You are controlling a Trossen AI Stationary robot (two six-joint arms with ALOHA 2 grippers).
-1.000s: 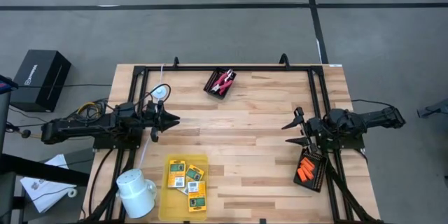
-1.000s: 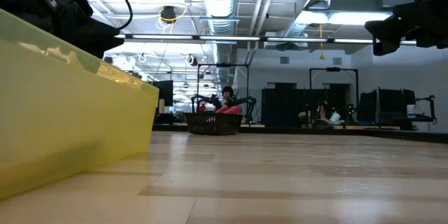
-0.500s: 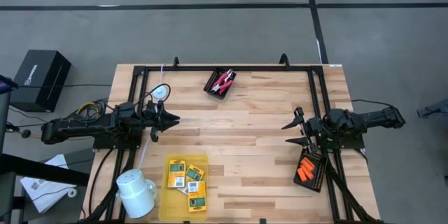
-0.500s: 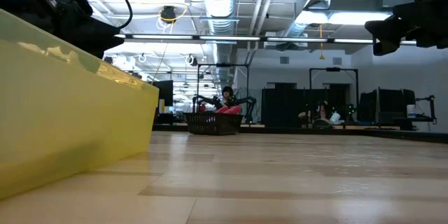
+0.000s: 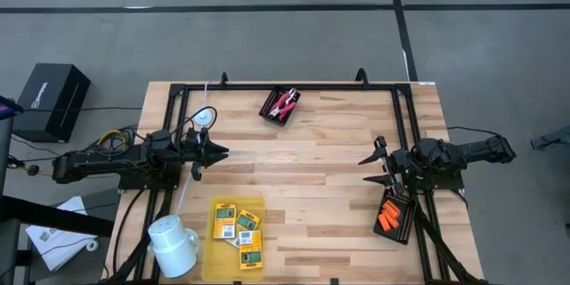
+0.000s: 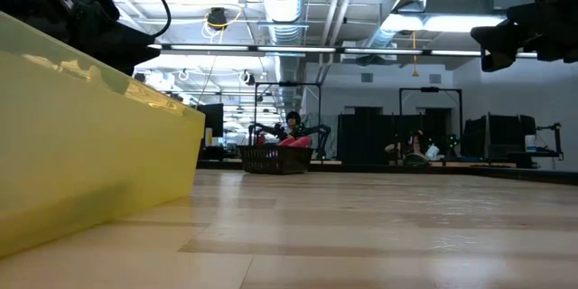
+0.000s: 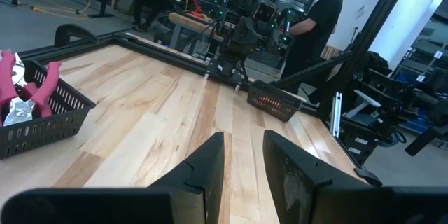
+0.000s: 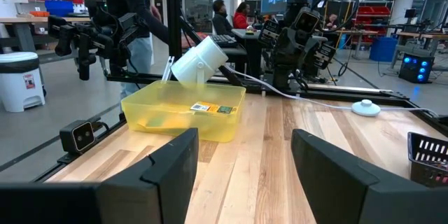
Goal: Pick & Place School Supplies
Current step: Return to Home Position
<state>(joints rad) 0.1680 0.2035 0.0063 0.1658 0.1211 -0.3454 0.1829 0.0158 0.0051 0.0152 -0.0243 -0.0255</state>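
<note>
Left claw (image 5: 218,152) is held above the 9 o'clock side of the surface (image 5: 312,169) and points toward the centre. Its fingers are parted by a narrow gap, and nothing is held between them. Right claw (image 5: 366,169) is held at the 3 o'clock side and faces inward. Its fingers are spread wide and are likewise empty.

No displacement of either arm, or of any item, is found against the views taken up to a second earlier. From this it is judged that the home pose has been reached and that no transfer is under way.

The supplies are distributed as follows:

- The yellow-and-green packets (image 5: 238,228) lie flat in the yellow tray (image 5: 216,264) at 7 o'clock. They are small and square, and some overlap.
- The orange pieces (image 5: 390,215) are crowded along one side of the black bin (image 5: 405,228) at 4 o'clock, just beside the right claw. They are short and stubby.
- The red-handled tool (image 5: 285,102) rests in the black basket (image 5: 268,112) at 12 o'clock. In the low view its handles are seen to rise above the rim.

No supply item is seen loose on the bare wood, so the sorting is judged complete. A white lamp stands just beside the tray, and a white disc (image 5: 206,118) sits at 10 o'clock. Neither is counted among the supplies.
</note>
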